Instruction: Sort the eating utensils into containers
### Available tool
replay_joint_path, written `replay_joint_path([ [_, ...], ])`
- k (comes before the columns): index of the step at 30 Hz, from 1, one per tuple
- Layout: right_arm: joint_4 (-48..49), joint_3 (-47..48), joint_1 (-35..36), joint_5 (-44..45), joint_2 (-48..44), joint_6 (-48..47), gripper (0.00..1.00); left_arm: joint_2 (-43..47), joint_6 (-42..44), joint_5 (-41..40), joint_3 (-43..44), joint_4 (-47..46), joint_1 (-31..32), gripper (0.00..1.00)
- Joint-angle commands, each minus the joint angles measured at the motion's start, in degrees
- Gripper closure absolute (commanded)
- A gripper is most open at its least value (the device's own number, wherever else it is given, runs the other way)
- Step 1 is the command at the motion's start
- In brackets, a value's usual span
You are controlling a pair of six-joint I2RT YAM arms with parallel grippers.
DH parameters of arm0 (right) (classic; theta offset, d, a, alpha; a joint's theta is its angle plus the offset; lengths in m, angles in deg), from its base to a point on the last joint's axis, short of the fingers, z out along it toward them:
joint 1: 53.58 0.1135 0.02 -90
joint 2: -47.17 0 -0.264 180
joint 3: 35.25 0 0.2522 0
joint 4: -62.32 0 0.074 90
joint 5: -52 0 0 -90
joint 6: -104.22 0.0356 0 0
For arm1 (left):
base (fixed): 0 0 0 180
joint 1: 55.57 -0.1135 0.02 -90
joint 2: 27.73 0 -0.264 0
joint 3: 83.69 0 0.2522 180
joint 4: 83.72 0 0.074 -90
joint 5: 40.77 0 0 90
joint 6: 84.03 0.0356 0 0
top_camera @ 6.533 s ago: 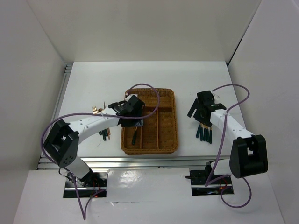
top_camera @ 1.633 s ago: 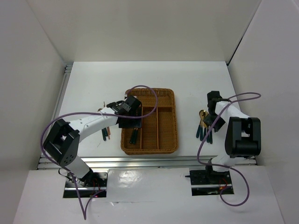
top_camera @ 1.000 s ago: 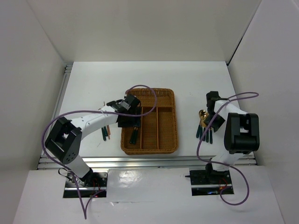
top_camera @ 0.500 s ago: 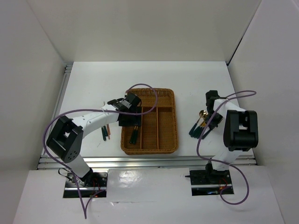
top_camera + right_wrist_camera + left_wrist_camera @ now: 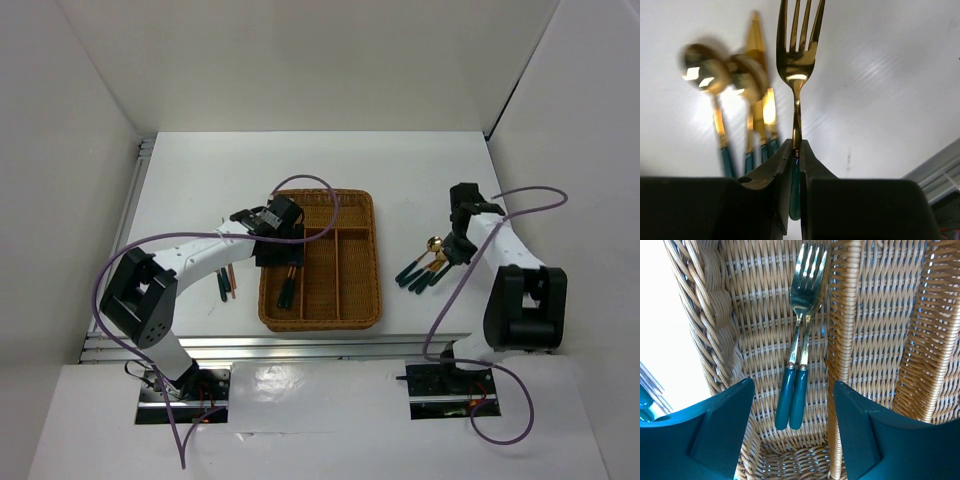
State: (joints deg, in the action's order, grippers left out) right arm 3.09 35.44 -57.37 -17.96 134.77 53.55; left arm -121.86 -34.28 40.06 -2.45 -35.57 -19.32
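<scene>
The right hand [image 5: 795, 150] pinches a fork [image 5: 797, 55] at its handle, near spoons [image 5: 700, 65] on the tabletop [image 5: 880, 75]; the left hand [image 5: 791, 410] hangs wide open over two forks [image 5: 801, 335] in the tray [image 5: 875, 315].

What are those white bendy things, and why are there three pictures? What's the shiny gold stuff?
They are two robot arms with pincher hands. The big picture looks down from above; the other two come from small cameras on each wrist. On the white table sits a woven tray with two forks in one slot. The left gripper hangs open above them. The right gripper is shut on a gold fork with a green handle. Beside it lie spoons not yet sorted.
</scene>
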Motion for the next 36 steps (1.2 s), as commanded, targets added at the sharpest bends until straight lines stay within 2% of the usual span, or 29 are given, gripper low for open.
replay_joint_path([
  [1, -2.3, 4.8, -0.3, -4.8, -7.8, -0.7, 1.0, 0.5, 1.5, -0.6, 2.0, 0.2, -0.7, 0.22],
  [5, -0.5, 7.1, 1.9, -10.5, -12.1, -2.2, 1.0, 1.8, 2.1, 1.8, -0.7, -1.8, -4.2, 0.2],
  [9, 1.2, 9.7, 7.7, -13.8, -12.9, -2.2, 1.0, 5.8, 2.6, 2.3, -2.4, -2.3, -10.1, 0.2],
  [16, 5.3, 16.2, 24.8, -13.6, -6.0, 1.2, 1.0, 15.5, 3.2, 0.4, -7.0, -2.3, -18.2, 0.18],
  [20, 11.0, 20.3, 32.7, -16.5, 0.6, 2.2, 1.0, 19.7, 3.2, 3.0, -11.3, -2.3, -22.5, 0.18],
  [28, 17.4, 28.2, 45.6, -17.2, 10.6, 2.2, 1.0, 25.3, 2.6, 5.1, -16.3, -3.5, -25.1, 0.18],
  [32, 19.9, 30.0, 49.5, -16.7, 14.4, 2.2, 1.0, 27.7, 2.1, 4.5, -18.3, -2.8, -25.6, 0.18],
  [36, 22.2, 30.6, 50.1, -19.3, 17.7, 4.3, 0.99, 29.9, 1.0, 2.3, -18.8, -2.1, -26.1, 0.16],
])
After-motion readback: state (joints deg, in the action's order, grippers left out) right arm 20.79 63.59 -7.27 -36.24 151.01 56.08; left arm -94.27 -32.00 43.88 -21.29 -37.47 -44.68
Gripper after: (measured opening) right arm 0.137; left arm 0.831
